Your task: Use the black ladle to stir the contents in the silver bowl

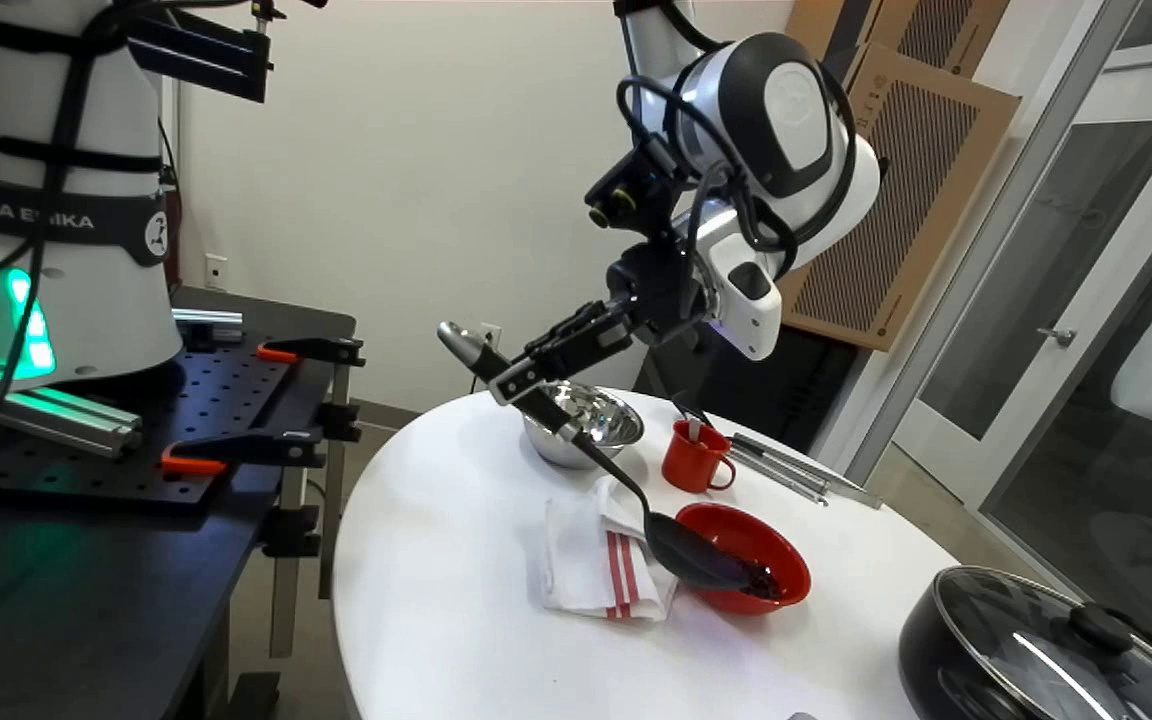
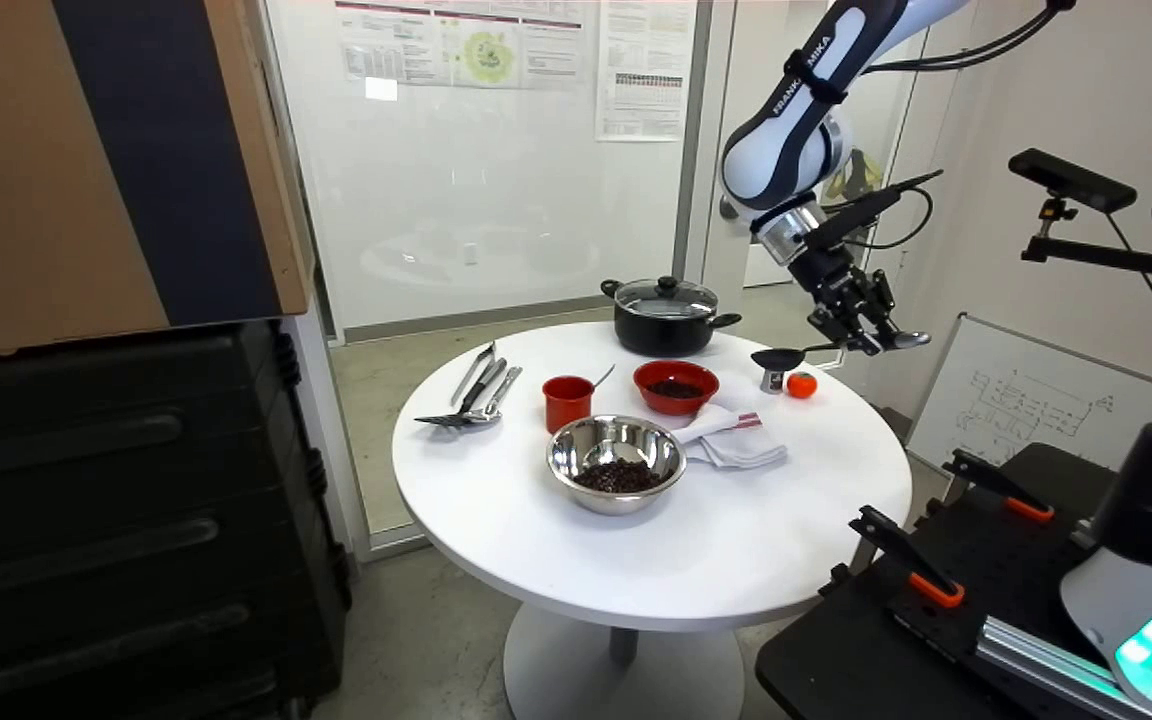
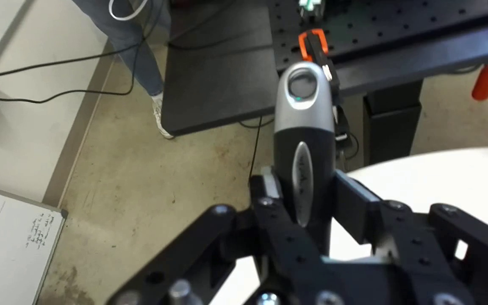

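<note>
My gripper (image 1: 511,382) is shut on the handle of the black ladle (image 1: 688,552) and holds it in the air above the white table. In the wrist view the fingers (image 3: 303,186) sit on both sides of the handle, whose grey end (image 3: 305,99) points away. In an exterior view the ladle's scoop (image 2: 778,359) hangs low on the far side, over a small can. The silver bowl (image 2: 608,503) stands on the table with dark contents (image 2: 620,476), apart from the ladle. It also shows behind the gripper in an exterior view (image 1: 554,446).
A red bowl (image 2: 676,403) with dark contents, a red mug (image 2: 568,404) and a striped cloth (image 2: 741,447) stand near the silver bowl. A lidded dark pan (image 2: 664,330), a tomato (image 2: 801,385), the can (image 2: 772,381) and metal utensils (image 2: 476,395) are also on the table.
</note>
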Robot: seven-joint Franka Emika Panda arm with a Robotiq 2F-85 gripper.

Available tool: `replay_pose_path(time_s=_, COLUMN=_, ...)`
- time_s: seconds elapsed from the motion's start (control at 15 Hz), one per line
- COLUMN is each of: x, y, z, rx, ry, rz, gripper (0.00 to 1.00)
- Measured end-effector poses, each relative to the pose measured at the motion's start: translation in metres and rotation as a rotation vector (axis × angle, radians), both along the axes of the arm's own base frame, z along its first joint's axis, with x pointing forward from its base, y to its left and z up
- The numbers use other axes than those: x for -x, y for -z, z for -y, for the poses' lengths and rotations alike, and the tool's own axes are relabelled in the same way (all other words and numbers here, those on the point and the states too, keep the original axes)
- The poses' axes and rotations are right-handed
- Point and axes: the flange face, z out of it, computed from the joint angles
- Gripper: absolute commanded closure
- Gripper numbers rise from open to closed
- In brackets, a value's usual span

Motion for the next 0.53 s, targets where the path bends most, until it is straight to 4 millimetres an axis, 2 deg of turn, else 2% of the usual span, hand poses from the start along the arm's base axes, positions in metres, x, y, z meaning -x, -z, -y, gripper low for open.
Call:
replay_pose_path(time_s=0.2, x=-0.007, y=0.018, z=0.001, rx=0.070, ry=0.075, rz=0.117, gripper=0.92)
replay_pose_path(time_s=0.53, x=-0.009, y=0.049, z=0.013, rx=0.179, ry=0.163, rz=0.202, gripper=0.92)
